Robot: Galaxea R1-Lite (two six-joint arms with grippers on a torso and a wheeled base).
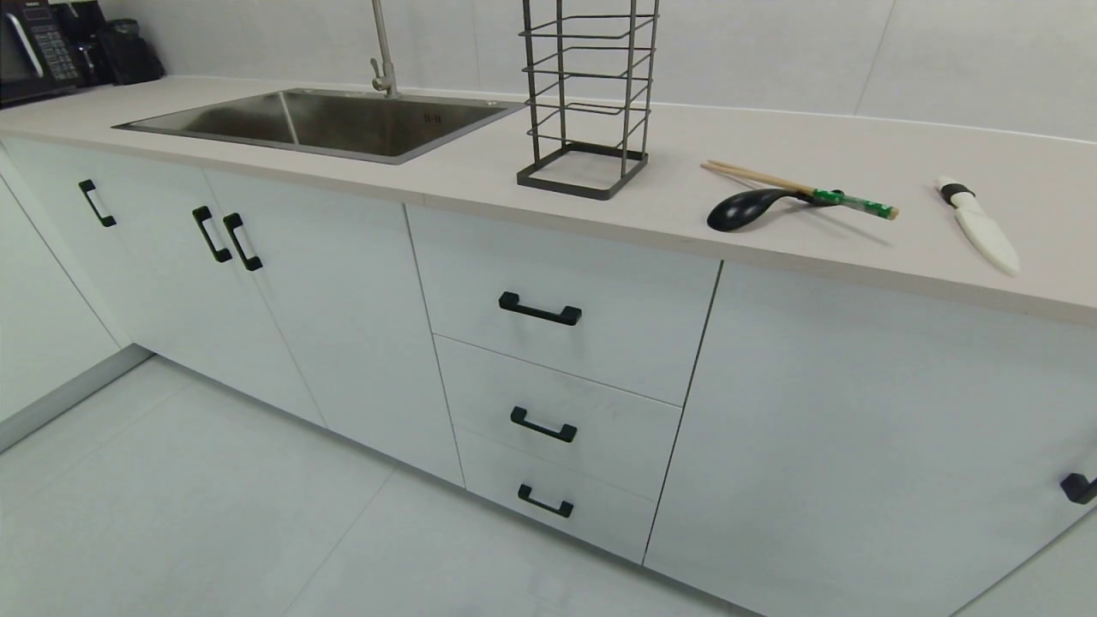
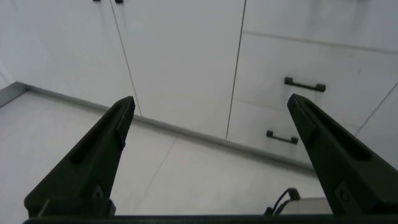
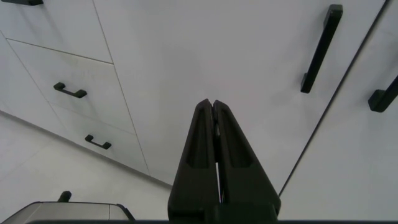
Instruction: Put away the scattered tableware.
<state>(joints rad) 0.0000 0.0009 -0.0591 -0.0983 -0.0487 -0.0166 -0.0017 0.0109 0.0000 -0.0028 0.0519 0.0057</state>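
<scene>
On the countertop [image 1: 771, 146] lie a black spoon [image 1: 744, 208], a pair of wooden chopsticks [image 1: 797, 188] with green ends resting across the spoon's handle, and a white knife [image 1: 981, 224] with a black band, farther right. A dark wire rack [image 1: 584, 94] stands upright left of them. My left gripper [image 2: 211, 109] is open and hangs low, facing the floor and the lower drawers [image 2: 298, 87]. My right gripper [image 3: 212, 106] is shut with nothing in it, pointing at a white cabinet door [image 3: 236, 50].
A steel sink [image 1: 326, 122] with a tap [image 1: 381, 47] is set in the counter at the left. Below the counter are three drawers [image 1: 557, 360] with black handles and cabinet doors either side. A dark appliance [image 1: 38, 47] stands at the far left. Tiled floor [image 1: 214, 514] lies open in front.
</scene>
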